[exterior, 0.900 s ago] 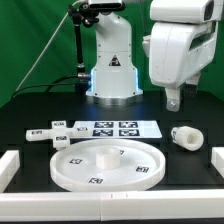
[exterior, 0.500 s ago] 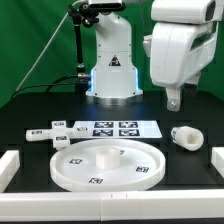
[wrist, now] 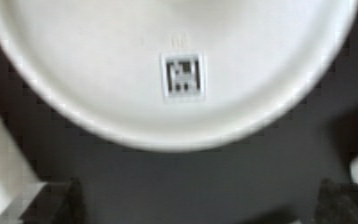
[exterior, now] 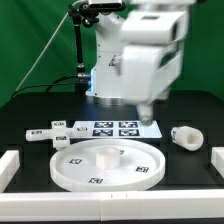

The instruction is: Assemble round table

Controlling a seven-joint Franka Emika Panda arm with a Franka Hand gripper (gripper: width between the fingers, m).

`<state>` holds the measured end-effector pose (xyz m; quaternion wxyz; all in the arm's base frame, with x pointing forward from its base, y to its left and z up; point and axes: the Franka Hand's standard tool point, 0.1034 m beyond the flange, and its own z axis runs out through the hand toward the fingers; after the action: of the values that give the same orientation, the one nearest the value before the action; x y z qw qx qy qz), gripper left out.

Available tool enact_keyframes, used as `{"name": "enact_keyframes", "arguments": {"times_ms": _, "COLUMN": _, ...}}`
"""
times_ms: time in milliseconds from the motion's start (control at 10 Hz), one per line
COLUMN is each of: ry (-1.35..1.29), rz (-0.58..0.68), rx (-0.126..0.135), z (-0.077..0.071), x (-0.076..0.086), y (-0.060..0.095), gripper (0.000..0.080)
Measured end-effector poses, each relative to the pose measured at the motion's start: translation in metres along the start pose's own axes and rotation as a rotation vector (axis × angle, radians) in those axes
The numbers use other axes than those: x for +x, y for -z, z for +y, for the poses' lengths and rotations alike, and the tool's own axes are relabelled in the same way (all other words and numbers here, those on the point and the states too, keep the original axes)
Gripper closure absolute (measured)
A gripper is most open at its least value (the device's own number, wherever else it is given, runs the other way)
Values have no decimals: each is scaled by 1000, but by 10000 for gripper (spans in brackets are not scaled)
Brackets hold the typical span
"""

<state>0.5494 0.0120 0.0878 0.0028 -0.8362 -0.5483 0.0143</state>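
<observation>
The large rimmed round disc [exterior: 105,164] lies flat on the black table at the front, with a raised hub in its middle. In the wrist view the disc [wrist: 176,60] fills the far part, with a square tag [wrist: 185,75] on it. The short thick cylinder leg [exterior: 186,136] lies on its side at the exterior view's right. The cross-shaped piece [exterior: 52,133] lies at the exterior view's left. My gripper [exterior: 147,118] hangs above the bare table, to the right of the disc. It is open and empty [wrist: 197,205], with one dark finger [wrist: 48,202] at each side.
The marker board [exterior: 112,128] lies flat behind the disc. White rails stand at the table's front left [exterior: 10,166] and front right [exterior: 215,166]. The robot base [exterior: 108,80] and a black post [exterior: 78,45] stand at the back.
The arm has swung from the exterior view's right toward the middle and come lower. The gripper now hangs over the bare table to the right of the disc. The parts have not moved.
</observation>
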Motion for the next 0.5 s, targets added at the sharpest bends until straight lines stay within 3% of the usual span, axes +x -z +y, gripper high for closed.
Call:
{"name": "enact_keyframes", "arguments": {"times_ms": 200, "ry": 30, "rz": 12, "rx": 6, "z": 8, "x": -29, "y": -26, "gripper": 150}}
{"name": "enact_keyframes", "arguments": {"times_ms": 300, "ry": 34, "rz": 10, "rx": 14, "z": 10, "x": -36, "y": -31, "gripper": 150}}
{"name": "enact_keyframes", "arguments": {"times_ms": 500, "ry": 38, "rz": 11, "rx": 13, "z": 10, "x": -34, "y": -31, "gripper": 150}}
